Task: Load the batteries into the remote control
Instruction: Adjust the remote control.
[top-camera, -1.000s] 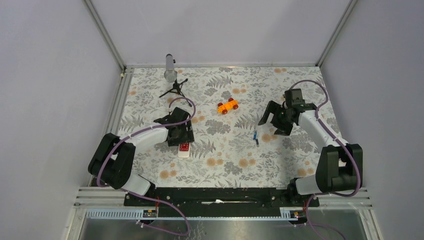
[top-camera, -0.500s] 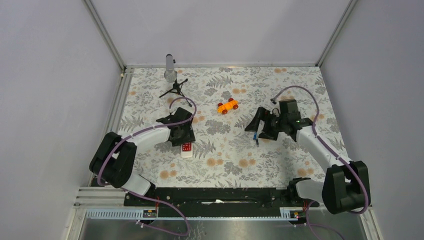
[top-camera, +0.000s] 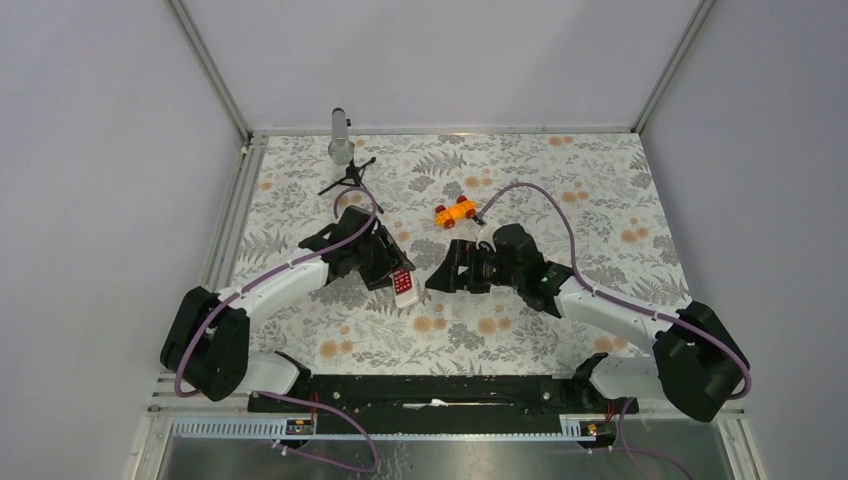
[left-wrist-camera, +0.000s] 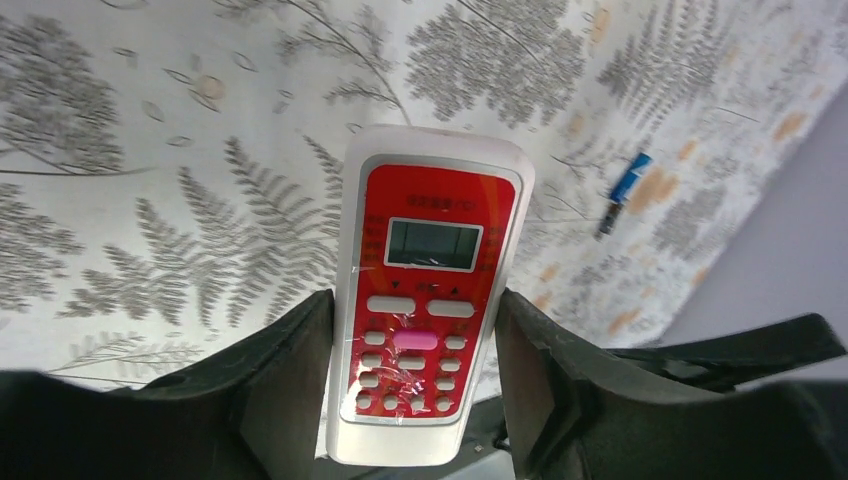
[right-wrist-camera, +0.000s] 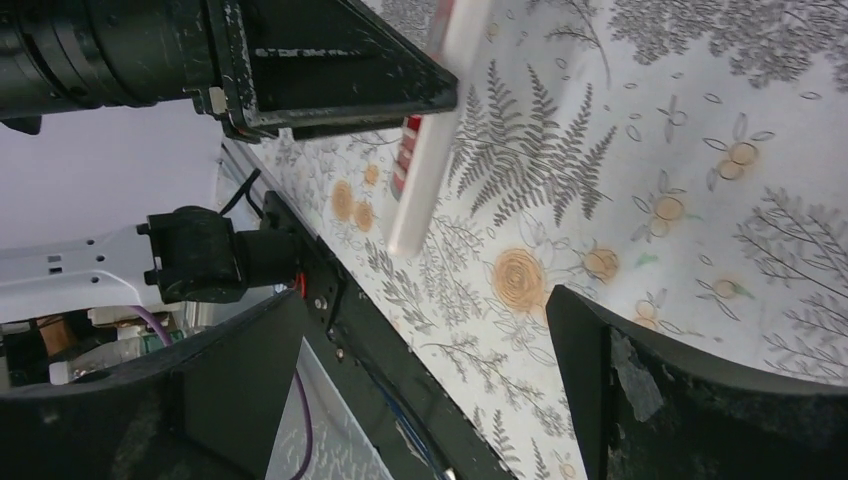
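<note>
The remote control (left-wrist-camera: 430, 290), white with a red button panel, sits between my left gripper's (left-wrist-camera: 415, 385) fingers (left-wrist-camera: 285, 385), which are shut on its long sides. From above, the remote control (top-camera: 405, 288) is raised over the cloth near the middle, in the left gripper (top-camera: 393, 272). My right gripper (top-camera: 447, 268) is just to its right, open and empty, facing it. The right wrist view shows the remote control (right-wrist-camera: 430, 150) edge-on ahead of the open right gripper (right-wrist-camera: 422, 300). The batteries, one blue (left-wrist-camera: 630, 177) and one dark (left-wrist-camera: 607, 218), lie on the cloth beyond; the right arm hides them from above.
An orange toy car (top-camera: 455, 212) stands behind the grippers. At the back left are a small black tripod (top-camera: 347, 178) and a grey cylinder (top-camera: 340, 138). The black base rail (top-camera: 430, 390) runs along the near edge. Grey walls enclose the floral cloth (top-camera: 560, 170).
My left gripper has closed on the remote control, lifted it and carried it right toward the middle. The right arm has swung left from the right side, over the batteries, to face the remote.
</note>
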